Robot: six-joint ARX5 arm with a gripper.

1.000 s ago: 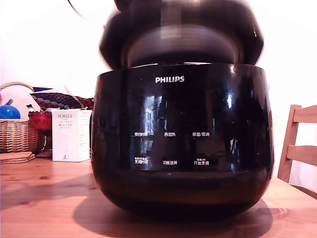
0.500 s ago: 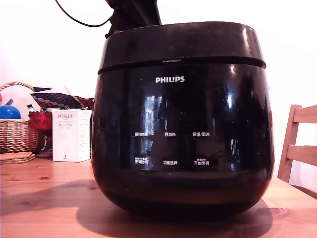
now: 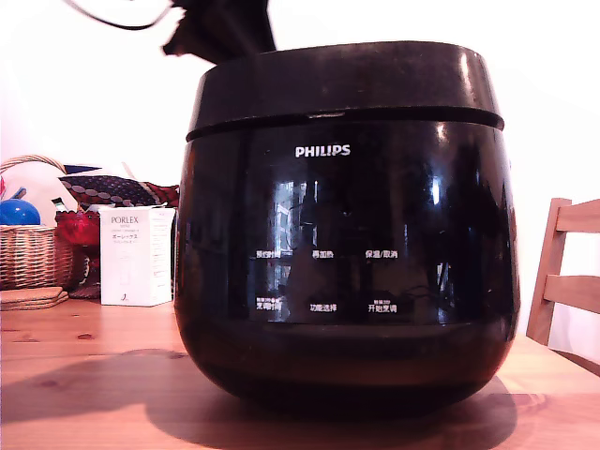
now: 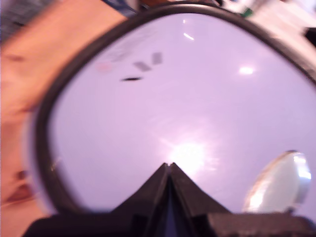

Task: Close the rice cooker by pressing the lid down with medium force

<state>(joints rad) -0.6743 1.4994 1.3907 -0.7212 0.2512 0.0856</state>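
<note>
So, up front the rice cooker (image 3: 345, 253) sits on the wooden worktop (image 3: 84, 375), big and glossy, and it looks heavy enough to stay put under a push. The lid (image 3: 342, 80) is down flat on the body, just a thin seam showing. In the wrist view the claw (image 4: 169, 170) has its tips pinched together, empty, over the shiny lid top. I'd say that surface is stiff but slippery, so press near the middle, no gripping. Further back, a white box (image 3: 137, 255) and a basket (image 3: 33, 253).
</note>
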